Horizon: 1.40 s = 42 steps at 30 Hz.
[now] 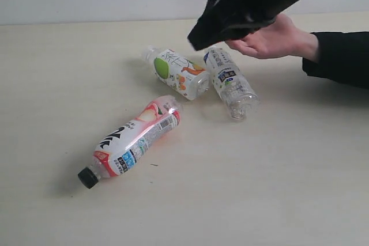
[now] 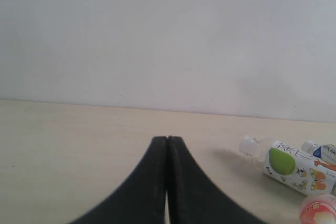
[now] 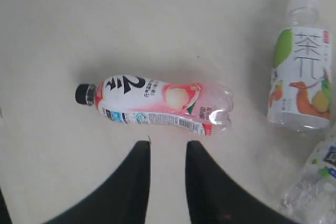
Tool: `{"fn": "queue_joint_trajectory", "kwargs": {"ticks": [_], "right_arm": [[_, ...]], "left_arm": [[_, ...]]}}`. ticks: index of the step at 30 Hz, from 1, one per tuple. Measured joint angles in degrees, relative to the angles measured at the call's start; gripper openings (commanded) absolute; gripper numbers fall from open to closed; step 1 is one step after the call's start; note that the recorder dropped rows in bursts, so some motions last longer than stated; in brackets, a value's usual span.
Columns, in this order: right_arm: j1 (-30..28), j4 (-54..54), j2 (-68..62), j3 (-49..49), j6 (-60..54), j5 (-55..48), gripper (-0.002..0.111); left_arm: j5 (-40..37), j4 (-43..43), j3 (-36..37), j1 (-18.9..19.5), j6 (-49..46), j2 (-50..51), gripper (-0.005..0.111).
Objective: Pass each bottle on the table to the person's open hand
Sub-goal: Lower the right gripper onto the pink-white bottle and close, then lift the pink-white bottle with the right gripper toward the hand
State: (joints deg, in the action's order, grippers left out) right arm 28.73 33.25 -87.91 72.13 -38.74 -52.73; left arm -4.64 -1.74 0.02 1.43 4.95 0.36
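Pick step: right gripper (image 3: 168, 148) released, empty, facing red-pink bottle (image 3: 157, 106); left gripper (image 2: 167, 140) clenched, idle. Next: lower, clamp mid-body, carry to open hand (image 1: 274, 41) far right

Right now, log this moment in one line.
left hand shut, empty | right hand open, empty | red-pink black-capped plastic bottle, green-orange fruit-label bottle, blue-white label bottle lying on cream table | person's bare hand held out
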Motion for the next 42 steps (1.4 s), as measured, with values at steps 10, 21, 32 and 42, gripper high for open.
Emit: {"fn": "queue_joint_trajectory", "kwargs": {"ticks": [10,21,32,42], "right_arm": [[17.7,-29.6,-13.0,2.5,-11.0,4.7,0.072],[23.6,-48.8,-19.7,2.5,-13.3,15.7,0.080],[24.5,-51.0,-24.6,2.5,-19.0,18.8,0.080],[24.5,-51.0,-28.0,2.5,-22.7,23.0,0.080]], "left_arm": [[0.0,0.0,0.0,0.0,0.0,0.0,0.000],[0.0,0.0,0.0,0.0,0.0,0.0,0.000],[0.0,0.0,0.0,0.0,0.0,0.0,0.000],[0.0,0.0,0.0,0.0,0.0,0.0,0.000]]}}
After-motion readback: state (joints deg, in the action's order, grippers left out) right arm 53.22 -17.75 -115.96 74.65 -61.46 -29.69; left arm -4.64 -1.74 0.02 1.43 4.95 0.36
